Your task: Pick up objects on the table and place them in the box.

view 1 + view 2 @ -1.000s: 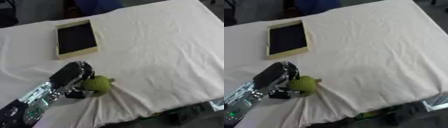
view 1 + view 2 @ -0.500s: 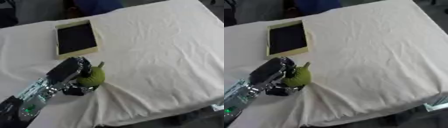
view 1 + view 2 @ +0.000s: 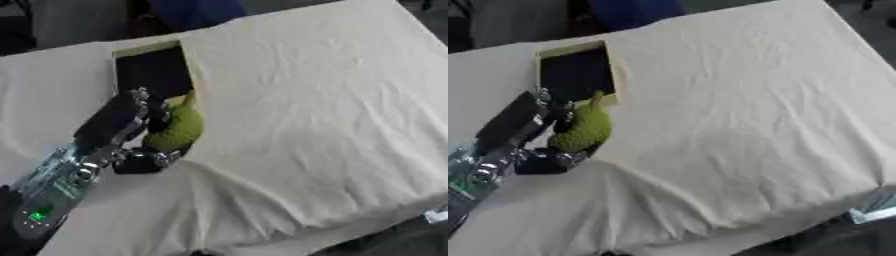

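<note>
My left hand (image 3: 122, 125) is shut on a bumpy green fruit with a short stem (image 3: 178, 127), holding it off the white cloth at the near edge of the box. The box (image 3: 153, 70) is shallow, with a pale rim and a dark inside, and lies at the back left of the table. The fruit hangs just over the box's near right corner, and the hand covers part of the near rim. My right hand shows in neither view.
A white cloth (image 3: 306, 110) covers the whole table and is rumpled into folds near my left arm. The table's front edge runs along the bottom right. A blue thing (image 3: 627, 12) sits beyond the far edge.
My left hand has lifted the green fruit almost straight up. The camera has not shifted.
</note>
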Controlling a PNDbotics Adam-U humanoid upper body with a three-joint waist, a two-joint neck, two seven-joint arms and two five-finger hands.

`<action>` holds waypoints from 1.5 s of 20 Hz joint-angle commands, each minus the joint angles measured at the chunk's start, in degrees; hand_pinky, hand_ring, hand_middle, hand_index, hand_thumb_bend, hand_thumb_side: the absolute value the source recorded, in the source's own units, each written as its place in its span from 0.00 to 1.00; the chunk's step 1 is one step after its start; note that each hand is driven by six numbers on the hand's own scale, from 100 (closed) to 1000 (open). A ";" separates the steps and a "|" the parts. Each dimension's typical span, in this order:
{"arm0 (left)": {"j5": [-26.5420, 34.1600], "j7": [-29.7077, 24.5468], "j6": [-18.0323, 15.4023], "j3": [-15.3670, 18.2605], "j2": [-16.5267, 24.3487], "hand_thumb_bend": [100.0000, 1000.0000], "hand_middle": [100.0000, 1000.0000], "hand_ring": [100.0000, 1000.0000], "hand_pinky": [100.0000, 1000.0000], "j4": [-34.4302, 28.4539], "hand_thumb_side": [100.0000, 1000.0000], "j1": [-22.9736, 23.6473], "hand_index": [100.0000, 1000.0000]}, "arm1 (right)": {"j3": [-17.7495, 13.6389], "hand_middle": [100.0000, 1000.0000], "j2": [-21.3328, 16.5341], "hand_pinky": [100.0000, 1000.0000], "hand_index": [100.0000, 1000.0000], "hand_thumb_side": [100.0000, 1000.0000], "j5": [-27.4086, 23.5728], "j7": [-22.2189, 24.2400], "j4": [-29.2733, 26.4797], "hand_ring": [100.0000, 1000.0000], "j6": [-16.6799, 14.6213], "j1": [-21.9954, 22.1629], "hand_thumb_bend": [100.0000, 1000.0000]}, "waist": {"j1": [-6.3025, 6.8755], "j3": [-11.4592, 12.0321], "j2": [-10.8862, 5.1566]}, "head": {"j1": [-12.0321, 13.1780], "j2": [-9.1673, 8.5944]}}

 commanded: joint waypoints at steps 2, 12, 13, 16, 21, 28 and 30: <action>0.45 -0.48 3.14 4.15 2.89 0.33 0.12 0.23 0.00 -5.02 0.00 -2.06 0.15 | -0.32 0.52 -1.14 0.67 0.87 0.61 0.26 -0.03 -1.25 0.48 -0.36 -0.22 0.00 | -0.42 0.17 -0.83 | 0.03 0.28; -3.74 -8.02 6.90 7.32 4.97 0.37 0.14 0.26 0.00 -8.09 0.00 -8.01 0.16 | -0.19 0.52 -1.49 0.67 0.87 0.61 0.32 0.21 -1.25 0.48 -0.81 0.00 0.00 | -0.65 0.44 -0.52 | 1.77 0.28; -3.31 -8.83 7.44 6.79 5.15 0.37 0.14 0.26 0.00 -7.25 0.00 -9.03 0.16 | -0.09 0.52 -1.52 0.67 0.87 0.61 0.34 0.35 -1.25 0.48 -0.84 0.01 0.00 | -0.68 0.41 -0.46 | 2.14 0.28; -1.35 -11.39 8.99 5.31 4.75 0.31 0.16 0.28 0.00 -3.49 0.00 -12.84 0.17 | 0.03 0.52 -1.49 0.67 0.87 0.61 0.42 0.73 -1.25 0.48 -0.92 0.03 0.00 | -0.80 0.29 -0.12 | 2.90 0.28; 2.51 -15.65 12.75 2.75 2.46 0.31 0.17 0.29 0.00 3.37 0.00 -19.26 0.25 | 0.11 0.51 -1.46 0.67 0.88 0.61 0.63 1.22 -1.25 0.48 -0.88 -0.04 0.00 | -0.70 -0.07 0.47 | 3.67 0.28; 0.85 -21.48 18.49 2.36 -3.71 0.35 0.22 0.33 0.05 12.86 0.00 -26.82 0.35 | 0.19 0.51 -1.20 0.67 0.88 0.61 0.82 1.68 -1.25 0.48 -0.48 -0.21 0.00 | -0.54 -0.57 0.90 | 4.65 0.28; -0.42 -23.13 18.67 2.82 -5.08 0.35 0.22 0.33 0.05 15.53 0.00 -28.04 0.35 | 0.17 0.51 -1.16 0.67 0.88 0.61 0.83 1.72 -1.25 0.48 -0.45 -0.19 0.00 | -0.58 -0.56 0.90 | 4.66 0.28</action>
